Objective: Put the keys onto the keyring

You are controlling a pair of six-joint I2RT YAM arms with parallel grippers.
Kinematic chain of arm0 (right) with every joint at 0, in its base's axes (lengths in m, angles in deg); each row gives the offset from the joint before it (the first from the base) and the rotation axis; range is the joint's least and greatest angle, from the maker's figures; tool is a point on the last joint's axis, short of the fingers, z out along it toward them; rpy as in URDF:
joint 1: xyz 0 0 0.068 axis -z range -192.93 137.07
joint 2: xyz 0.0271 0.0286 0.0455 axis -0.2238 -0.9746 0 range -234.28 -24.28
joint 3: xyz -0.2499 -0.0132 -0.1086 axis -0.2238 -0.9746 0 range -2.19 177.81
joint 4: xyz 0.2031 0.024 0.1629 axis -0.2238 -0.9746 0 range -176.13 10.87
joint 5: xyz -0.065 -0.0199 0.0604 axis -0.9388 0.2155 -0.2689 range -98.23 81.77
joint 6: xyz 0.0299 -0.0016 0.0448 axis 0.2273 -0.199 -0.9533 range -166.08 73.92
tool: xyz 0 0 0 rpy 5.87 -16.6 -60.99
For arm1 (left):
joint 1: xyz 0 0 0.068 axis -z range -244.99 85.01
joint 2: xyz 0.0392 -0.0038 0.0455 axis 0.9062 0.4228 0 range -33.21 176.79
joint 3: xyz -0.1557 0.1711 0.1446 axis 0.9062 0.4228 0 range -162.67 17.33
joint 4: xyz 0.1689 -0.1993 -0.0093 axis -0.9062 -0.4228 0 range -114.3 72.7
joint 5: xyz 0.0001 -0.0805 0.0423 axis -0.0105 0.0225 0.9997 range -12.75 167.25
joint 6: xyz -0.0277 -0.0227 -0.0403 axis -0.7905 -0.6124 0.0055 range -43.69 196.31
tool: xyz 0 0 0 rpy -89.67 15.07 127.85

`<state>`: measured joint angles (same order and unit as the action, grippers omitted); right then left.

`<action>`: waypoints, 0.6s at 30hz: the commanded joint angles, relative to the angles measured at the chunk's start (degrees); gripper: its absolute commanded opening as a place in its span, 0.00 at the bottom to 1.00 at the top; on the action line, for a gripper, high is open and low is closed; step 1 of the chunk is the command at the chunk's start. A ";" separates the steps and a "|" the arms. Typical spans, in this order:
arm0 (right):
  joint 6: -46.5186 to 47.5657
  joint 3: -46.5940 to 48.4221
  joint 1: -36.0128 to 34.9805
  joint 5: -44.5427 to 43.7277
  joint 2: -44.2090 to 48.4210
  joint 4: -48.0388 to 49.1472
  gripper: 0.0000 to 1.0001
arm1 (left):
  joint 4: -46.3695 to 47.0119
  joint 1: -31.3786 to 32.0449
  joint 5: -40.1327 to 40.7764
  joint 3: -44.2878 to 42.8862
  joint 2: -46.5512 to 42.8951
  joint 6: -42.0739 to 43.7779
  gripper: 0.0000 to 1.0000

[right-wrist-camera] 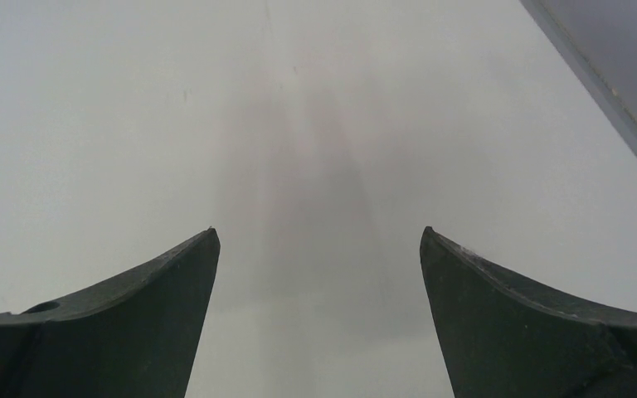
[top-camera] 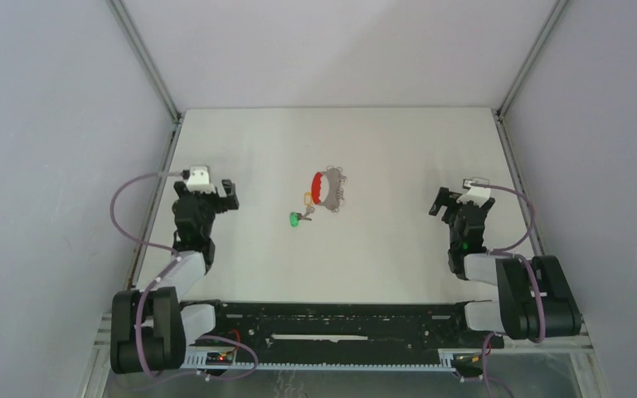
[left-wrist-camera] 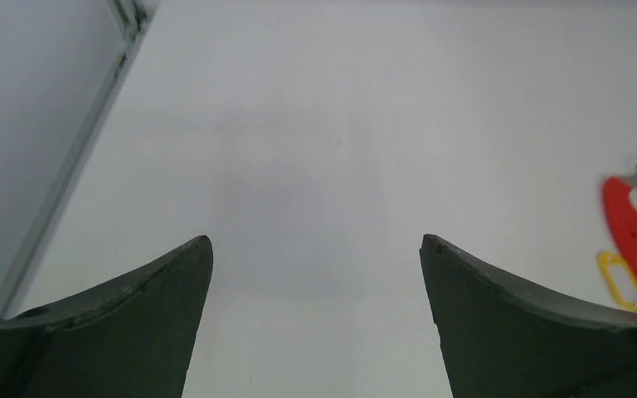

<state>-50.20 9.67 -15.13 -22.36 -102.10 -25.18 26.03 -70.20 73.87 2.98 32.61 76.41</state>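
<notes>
Over the table (top-camera: 398,149), seen from above, the keyring (top-camera: 332,189) lies mid-table, its red section (top-camera: 318,186) facing the left arm. The yellow-headed key (top-camera: 308,199) sits just beside it, and the green-headed key (top-camera: 297,219) lies near, closer to the arms. The left gripper (top-camera: 226,196) and right gripper (top-camera: 440,204) sit well apart on either side. Through the left wrist camera, its 2 fingers (left-wrist-camera: 133,315) stand wide, with the red section and yellow head at the right edge. Through the right wrist camera, both fingers (right-wrist-camera: 506,315) spread wide over pale table.
</notes>
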 commanded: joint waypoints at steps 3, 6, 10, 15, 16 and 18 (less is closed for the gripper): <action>-7.09 11.53 -2.56 -6.85 13.53 -23.79 1.00 | -26.81 0.04 -9.34 -17.91 -6.02 3.90 1.00; -17.90 13.80 1.11 0.30 18.01 -28.37 1.00 | -36.56 0.96 -12.16 -24.44 -4.16 4.06 1.00; -26.46 14.34 4.24 19.00 18.83 -24.78 1.00 | -46.88 3.42 -14.30 -31.28 -0.61 5.33 1.00; -19.99 27.75 -9.57 13.24 8.62 -37.58 1.00 | -51.75 8.17 -12.85 -35.73 4.05 8.29 1.00; -18.76 30.30 -12.81 10.54 6.10 -39.42 1.00 | -52.07 8.80 -12.99 -36.27 4.84 8.45 1.00; -16.75 36.48 -18.63 7.06 0.94 -42.73 1.00 | -52.79 9.84 -13.57 -37.43 6.59 8.68 1.00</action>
<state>-70.33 36.14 -24.37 -10.77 -94.71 -58.60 -21.23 -62.51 62.04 -29.87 36.83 82.42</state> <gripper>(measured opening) 0.998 0.996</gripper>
